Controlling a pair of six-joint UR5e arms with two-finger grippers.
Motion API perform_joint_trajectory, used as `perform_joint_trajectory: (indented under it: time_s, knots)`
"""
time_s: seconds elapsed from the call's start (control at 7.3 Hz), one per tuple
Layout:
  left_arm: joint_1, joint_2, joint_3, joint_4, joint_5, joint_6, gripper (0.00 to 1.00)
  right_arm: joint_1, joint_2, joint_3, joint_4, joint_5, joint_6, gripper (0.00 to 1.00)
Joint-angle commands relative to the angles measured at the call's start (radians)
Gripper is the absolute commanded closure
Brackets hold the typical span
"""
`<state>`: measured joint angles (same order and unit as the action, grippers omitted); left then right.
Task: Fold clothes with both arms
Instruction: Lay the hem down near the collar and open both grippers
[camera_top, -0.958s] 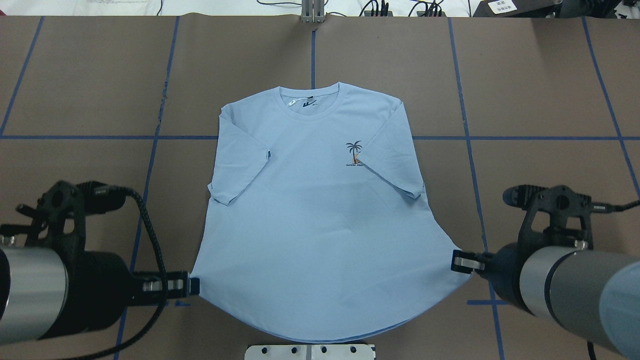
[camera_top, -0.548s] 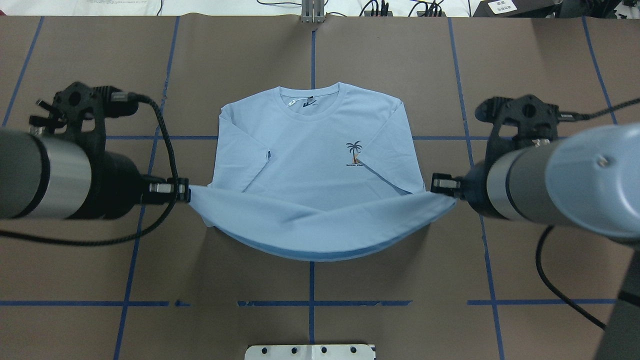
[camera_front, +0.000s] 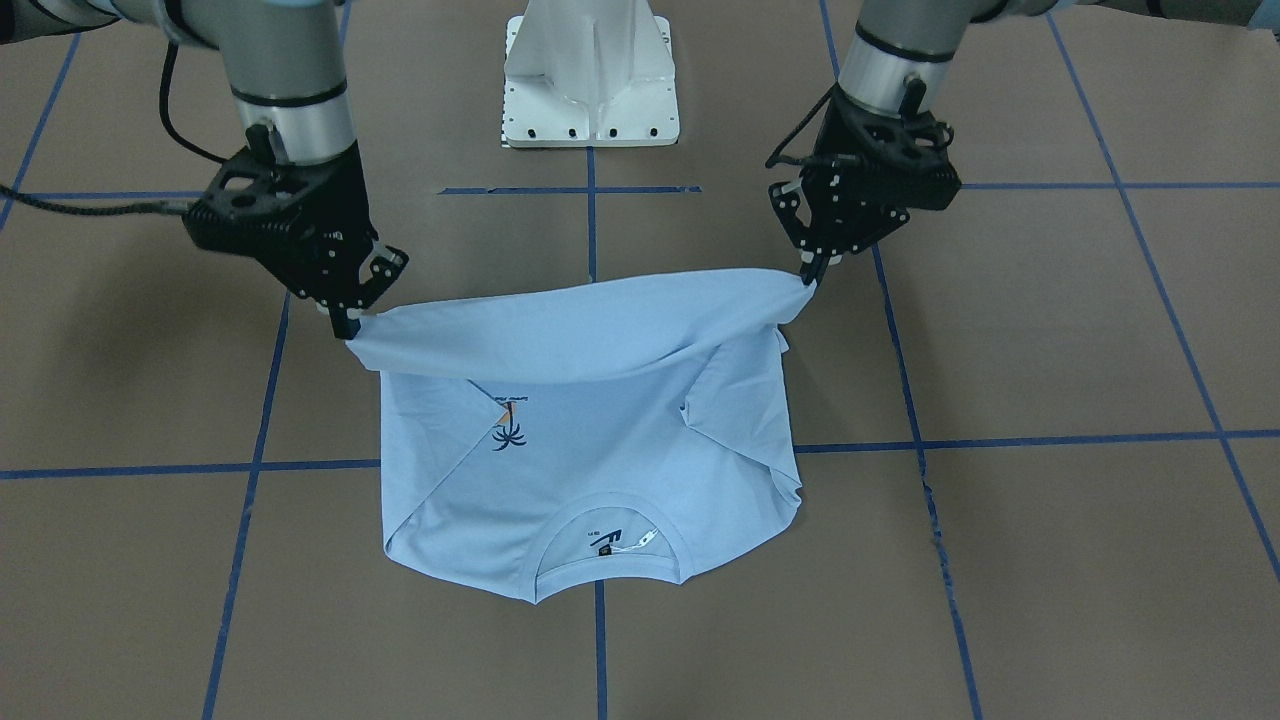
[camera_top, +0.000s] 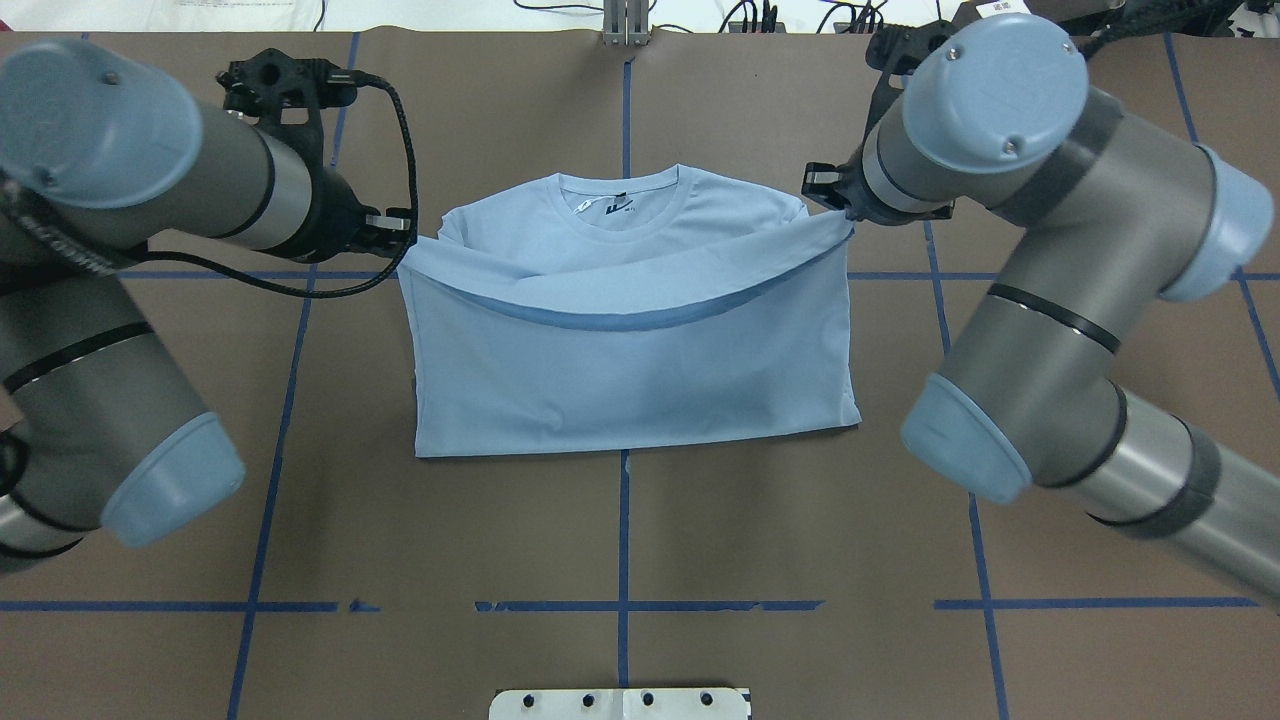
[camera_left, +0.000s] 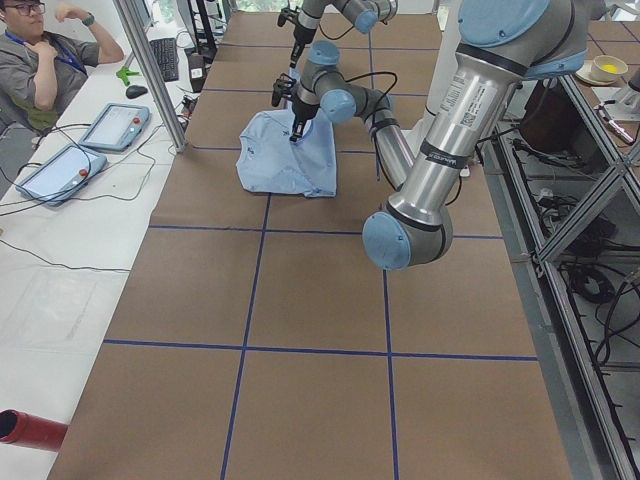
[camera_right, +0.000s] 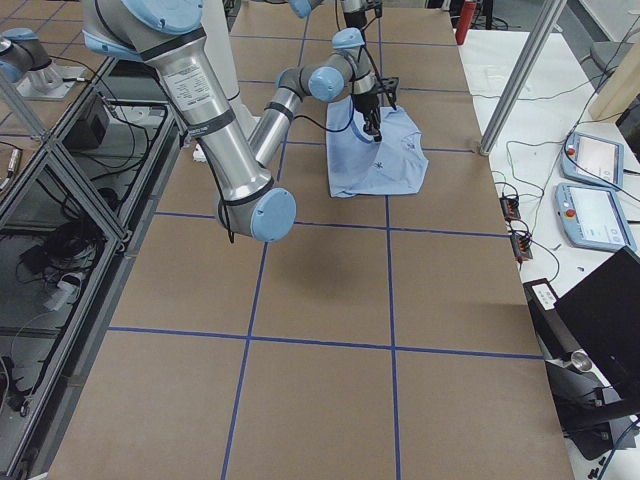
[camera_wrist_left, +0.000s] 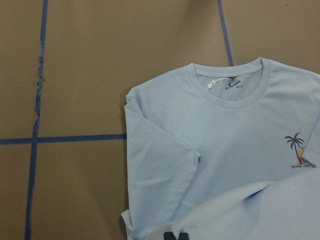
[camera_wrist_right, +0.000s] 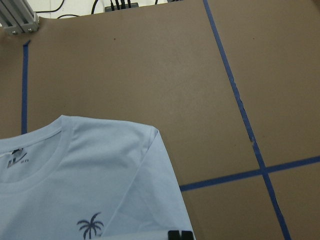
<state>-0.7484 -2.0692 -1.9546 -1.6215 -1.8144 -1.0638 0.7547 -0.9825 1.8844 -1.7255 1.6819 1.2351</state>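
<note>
pinching one hem corner each, left claw (camera_front: 808, 272) and right claw (camera_front: 345, 325) are clenched on the soft light blue t-shirt (camera_front: 600, 460); its hem sags curved between them.

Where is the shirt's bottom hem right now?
In the overhead view the hem hangs stretched between the left gripper on the left and the right gripper on the right, sagging over the chest of the T-shirt just below its collar.

Bright, even light comes from above. Soft shadows lie on the table (camera_front: 1050, 330). All pictures are sharp.
</note>
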Motion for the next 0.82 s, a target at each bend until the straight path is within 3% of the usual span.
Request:
perform_joint_trajectory:
  time_s: [0.0, 0.27, 0.68]
  knots:
    - [-0.005, -0.08, 0.286, -0.179, 0.05, 0.004, 1.0, 0.029, 0.106, -0.308, 0.163, -0.004, -0.025, 1.0]
    - [-0.003, -0.112, 0.469, -0.323, 0.081, 0.005, 1.0, 0.023, 0.114, -0.477, 0.332, -0.008, -0.025, 1.0]
    - [0.001, -0.143, 0.586, -0.363, 0.087, 0.044, 1.0, 0.002, 0.11, -0.531, 0.354, -0.013, -0.028, 1.0]
